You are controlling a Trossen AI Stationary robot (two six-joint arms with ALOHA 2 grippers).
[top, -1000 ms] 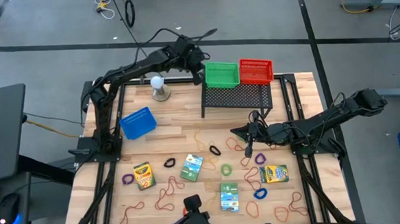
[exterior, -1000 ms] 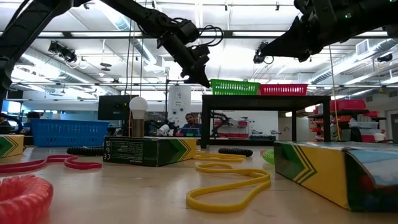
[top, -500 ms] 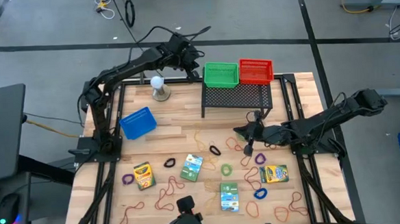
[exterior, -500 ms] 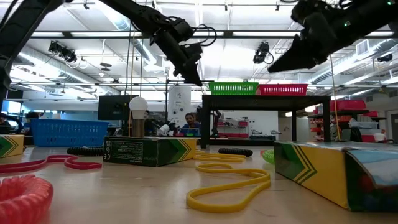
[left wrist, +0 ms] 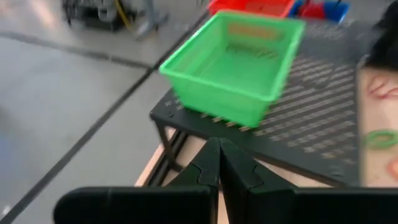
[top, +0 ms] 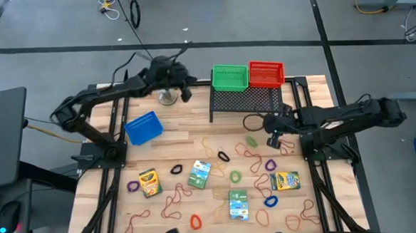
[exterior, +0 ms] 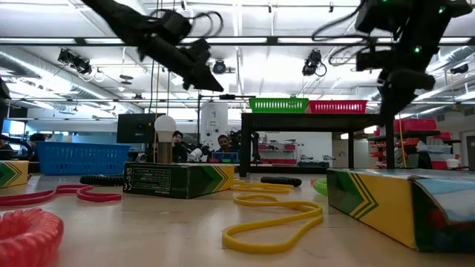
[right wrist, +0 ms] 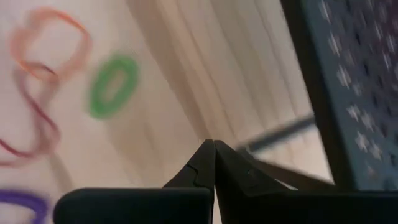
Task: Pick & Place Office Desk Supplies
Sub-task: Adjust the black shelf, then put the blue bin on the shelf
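The fingers (right wrist: pixel 214 163) of the right gripper (top: pixel 269 132) are pressed together with nothing between them, as seen in the right wrist view. That gripper is held above the table (top: pixel 187 135), in front of the black mesh rack (top: pixel 246 100), with a green loop (top: pixel 251 140) lying on the wood just beside it. The same green loop (right wrist: pixel 114 86) is seen in the right wrist view next to thin reddish rubber bands (right wrist: pixel 37 93).

The fingers (left wrist: pixel 219 168) of the left gripper (top: pixel 185 93) are likewise closed on nothing. That gripper is held in the air at the back of the table, between the white ball on its stand (top: pixel 166 96) and the rack, and it faces the green basket (left wrist: pixel 233 65) that stands on the rack beside a red basket (top: pixel 266 73).

The supplies are spread over the front half of the table: a yellow crayon box (top: pixel 149 181), green crayon boxes (top: pixel 199 174) and (top: pixel 238 204), and another yellow box (top: pixel 285 179) on the right. Among them lie rubber bands (top: pixel 175 198), a purple loop (top: pixel 132 185), a blue loop (top: pixel 270 201), a black loop (top: pixel 224 156) and a red loop (top: pixel 195 220). A blue basket (top: pixel 144 128) is set on the left side of the table
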